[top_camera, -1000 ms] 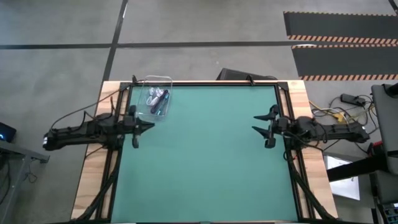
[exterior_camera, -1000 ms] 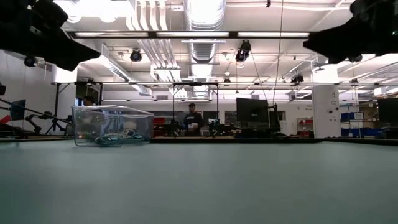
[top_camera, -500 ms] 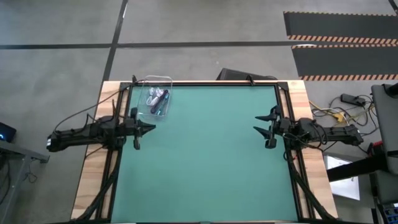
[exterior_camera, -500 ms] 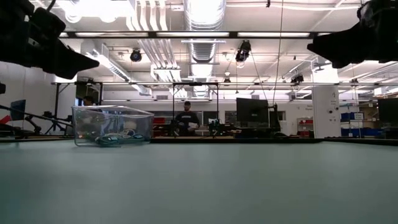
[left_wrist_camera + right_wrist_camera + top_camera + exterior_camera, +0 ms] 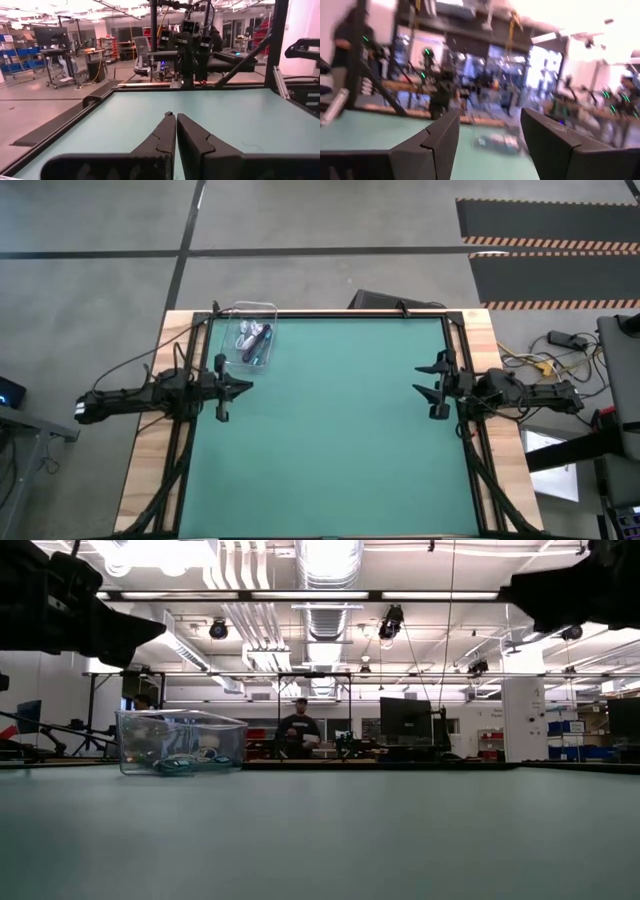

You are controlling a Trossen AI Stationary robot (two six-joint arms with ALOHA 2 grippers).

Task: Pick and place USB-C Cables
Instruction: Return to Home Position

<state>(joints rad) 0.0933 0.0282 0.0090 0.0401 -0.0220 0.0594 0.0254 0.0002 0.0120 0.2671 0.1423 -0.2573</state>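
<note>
The USB-C cables [image 5: 253, 340] lie bundled inside a clear plastic bin [image 5: 250, 330] at the table's far left corner; white, dark and teal ones show. In the low view the bin [image 5: 180, 743] stands on the mat, with the teal cable [image 5: 185, 764] against its front wall. My left gripper [image 5: 248, 387] hovers shut, just on the near side of the bin, pointing toward the table's right; its fingers [image 5: 176, 116] lie together above bare mat. My right gripper [image 5: 417, 378] hovers open by the right edge, pointing left, and its fingers [image 5: 490, 112] stand wide apart, holding nothing.
The green mat [image 5: 330, 430] fills the table between the two arms, inside a black frame on wooden borders [image 5: 150, 470]. In the low view both grippers [image 5: 150, 632] [image 5: 515, 588] hang well above the surface. A person [image 5: 297, 730] stands in the room beyond the far edge.
My right gripper has drawn back a little toward the table's right edge and risen slightly. My left gripper has eased a little toward the table's middle. The cables and bin have stayed where they were.
</note>
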